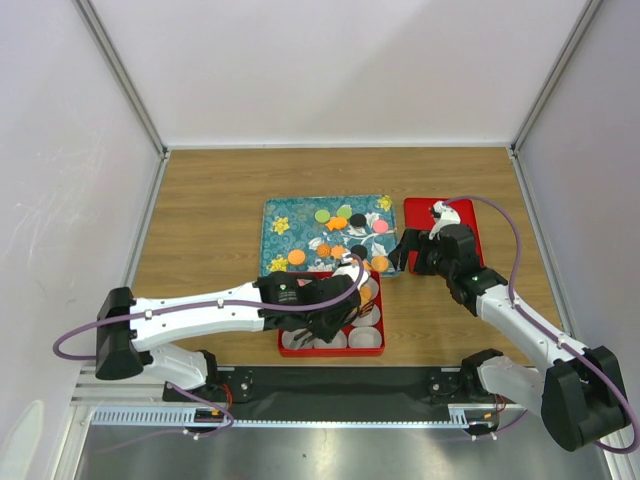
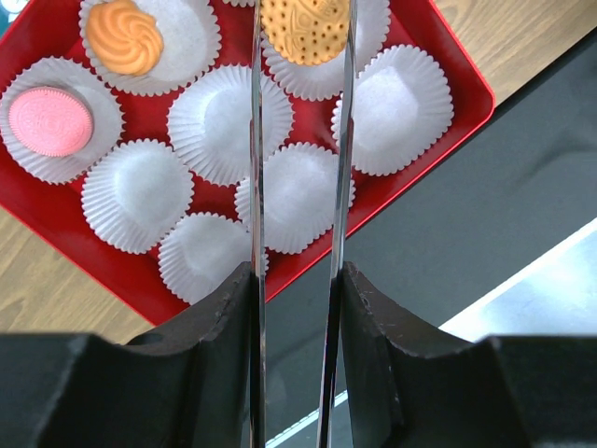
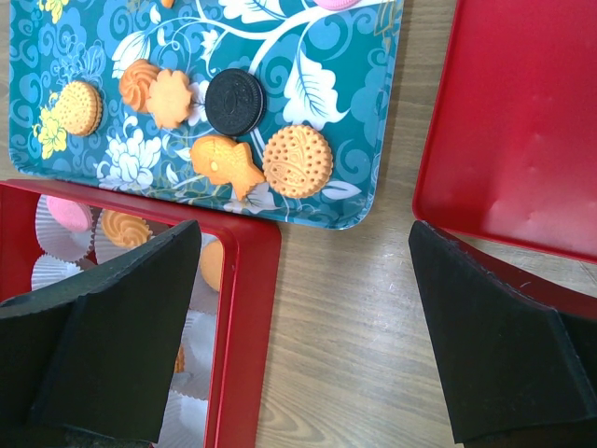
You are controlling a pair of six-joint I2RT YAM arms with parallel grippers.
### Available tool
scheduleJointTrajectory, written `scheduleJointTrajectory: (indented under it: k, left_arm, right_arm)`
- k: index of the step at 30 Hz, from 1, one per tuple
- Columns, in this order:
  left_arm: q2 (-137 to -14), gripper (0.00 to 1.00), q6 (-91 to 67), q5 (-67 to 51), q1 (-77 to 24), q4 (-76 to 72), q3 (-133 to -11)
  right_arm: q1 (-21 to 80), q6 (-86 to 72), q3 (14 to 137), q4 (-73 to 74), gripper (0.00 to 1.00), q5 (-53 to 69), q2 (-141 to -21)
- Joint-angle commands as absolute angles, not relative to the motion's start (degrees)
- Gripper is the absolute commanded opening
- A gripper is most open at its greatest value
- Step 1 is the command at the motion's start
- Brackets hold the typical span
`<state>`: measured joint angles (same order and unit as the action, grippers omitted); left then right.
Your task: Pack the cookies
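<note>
- The left gripper (image 2: 302,17) presses its thin metal fingers (image 2: 255,140) on both sides of a round orange cookie (image 2: 304,35), at the top middle of the left wrist view. It squeezes so the cookie does not drop.
- That cookie hangs over a white paper cup (image 2: 322,79) in the red box (image 2: 457,65). I think that cup is where it goes.
- Two cups at the upper left are full, one with a pink cookie (image 2: 51,121) and one with a swirly orange cookie (image 2: 124,37). The other cups in this view are empty, so I think much packing is left.
- More cookies (image 3: 234,101) lie loose on the teal tray (image 3: 364,112), at the top of the right wrist view, waiting to be picked.
- The right gripper (image 3: 303,243) has its jaws wide apart with nothing in them. It hangs over the wood table (image 3: 345,355), between the box and the red lid (image 3: 522,121). Maybe it is ready for its own cookie.
</note>
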<state>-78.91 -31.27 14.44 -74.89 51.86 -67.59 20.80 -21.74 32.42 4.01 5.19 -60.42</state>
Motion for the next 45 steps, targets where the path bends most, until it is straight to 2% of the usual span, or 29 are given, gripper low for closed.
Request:
scheduleJointTrajectory:
  k: [1, 22, 27, 40, 45]
  left_arm:
    - [-79.2, 0.40, -32.3, 14.0, -75.6, 49.7, -68.0]
    - [-78.7, 0.52, -32.5, 13.7, -76.1, 49.5, -66.9]
    - [-78.5, 0.58, -32.2, 13.8, -76.1, 50.0, -67.7]
    - [-73.1, 0.49, -31.6, 17.9, -74.3, 56.5, -71.3]
    - [-70.4, 0.48, -29.0, 17.8, -68.8, 56.9, -73.7]
  right_arm:
    - [21.1, -20.5, 33.3, 2.4, 1.00, 4.5, -59.9]
    - [21.2, -20.4, 33.3, 2.3, 1.00, 4.4, -59.9]
    - [21.1, -20.5, 33.3, 2.4, 1.00, 4.4, -59.9]
    - [21.2, -20.5, 33.6, 2.3, 1.00, 4.7, -60.3]
    - [21.2, -20.5, 33.5, 2.2, 1.00, 4.6, -60.1]
